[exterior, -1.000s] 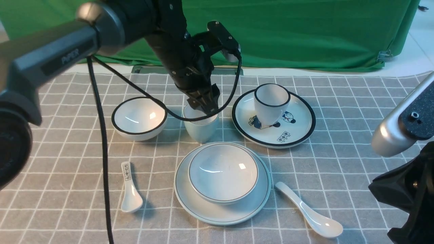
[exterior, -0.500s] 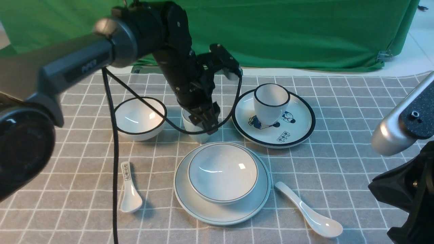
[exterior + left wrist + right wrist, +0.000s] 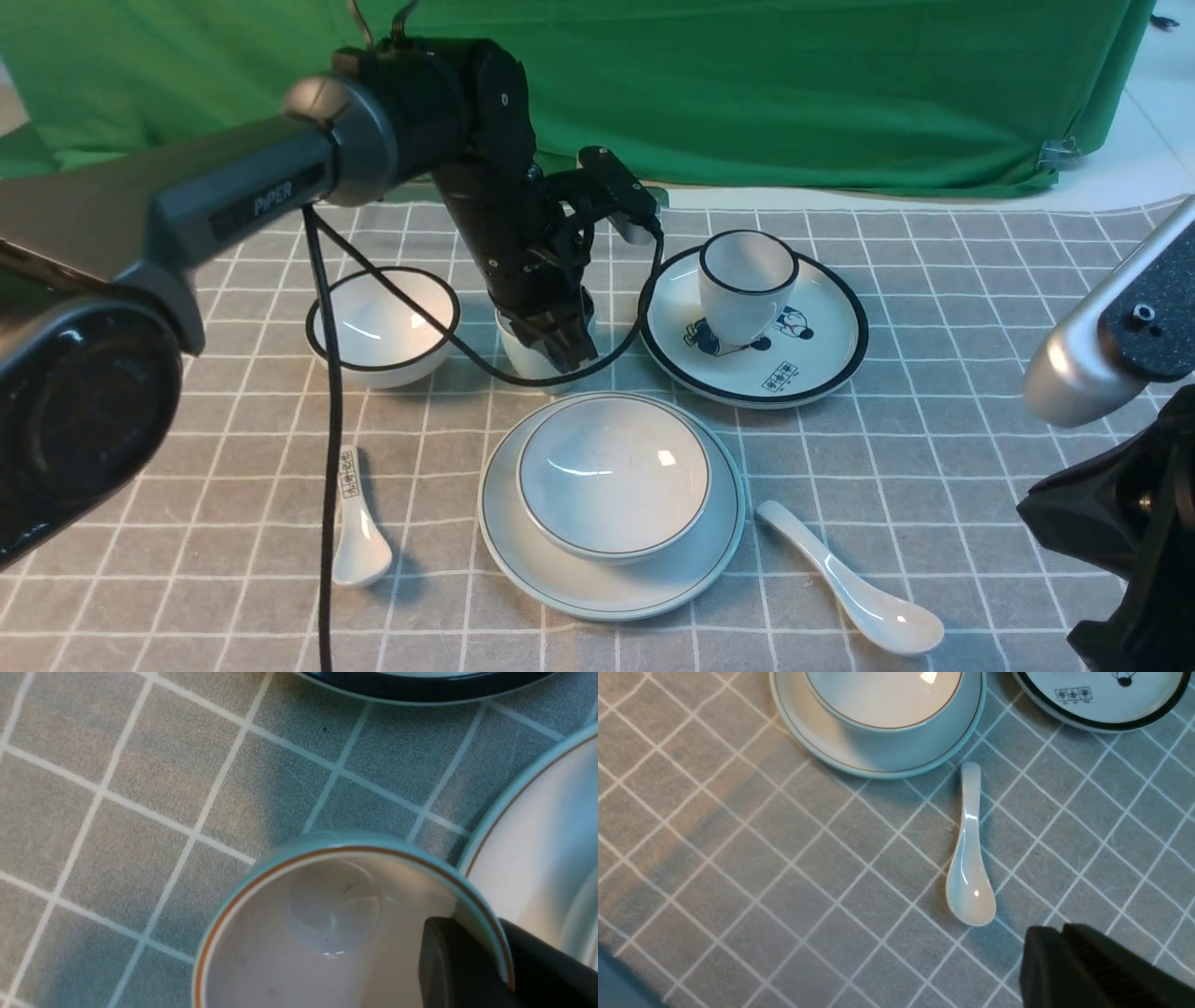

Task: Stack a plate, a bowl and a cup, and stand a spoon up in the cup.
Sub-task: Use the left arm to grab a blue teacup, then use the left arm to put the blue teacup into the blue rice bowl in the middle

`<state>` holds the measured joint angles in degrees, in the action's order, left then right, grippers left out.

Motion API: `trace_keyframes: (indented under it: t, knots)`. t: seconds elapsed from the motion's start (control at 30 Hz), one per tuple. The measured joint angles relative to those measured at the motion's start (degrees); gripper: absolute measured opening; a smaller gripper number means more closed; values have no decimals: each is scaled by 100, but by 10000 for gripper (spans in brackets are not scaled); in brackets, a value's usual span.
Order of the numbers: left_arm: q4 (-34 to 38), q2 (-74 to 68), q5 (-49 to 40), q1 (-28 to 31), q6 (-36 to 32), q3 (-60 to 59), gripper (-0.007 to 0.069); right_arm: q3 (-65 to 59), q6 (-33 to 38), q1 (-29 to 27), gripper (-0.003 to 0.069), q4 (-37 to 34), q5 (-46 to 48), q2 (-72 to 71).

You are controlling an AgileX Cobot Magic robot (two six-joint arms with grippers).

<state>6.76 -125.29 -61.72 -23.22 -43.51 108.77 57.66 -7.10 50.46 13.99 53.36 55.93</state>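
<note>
Mid-surface, behind the stack: cup [image 3: 525, 353] upright on the cloth, between black-rimmed bowl [image 3: 383, 327] and cartoon plate [image 3: 822, 364], just clear of the plate's far rim.
left gripper [image 3: 563, 347]: lowered onto the cup over the last second; spread wide above the rim before, now clamped.
jaws vs cup: one finger [image 3: 448, 961] inside against the wall, the other outside, rim pinched between. Grip on the side nearest the stack and off-centre, so some tilt likely on lift.
stack: bowl [image 3: 611, 476] already seated in plate [image 3: 597, 602], centre of surface toward the near edge.
task meaning: grasp looks made. Next up is lifting, a short carry toward the near edge, then setting down into the bowl.
spoon [image 3: 845, 583]: flat on the surface by the near edge, just right of the plate, not touching; not yet handled.
right gripper [image 3: 1057, 942]: clenched on nothing, held well above the surface, off to the right of the spoon.
</note>
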Motion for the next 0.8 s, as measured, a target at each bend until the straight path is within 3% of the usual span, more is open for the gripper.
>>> trace_keyframes:
  t: [0.2, 0.5, 0.8]
  knots:
    - [-133, 842, -648, -276, 579, -2, 34, 0, -67, 0, 70, 235, 323, -265]
    - [-571, 1344, -797, -1672, 920, -775, 34, -6, -263, 0, 70, 289, 470, -797]
    - [-786, 1030, -698, -1737, 933, -908, 34, -18, -275, 0, 70, 316, 459, -1028]
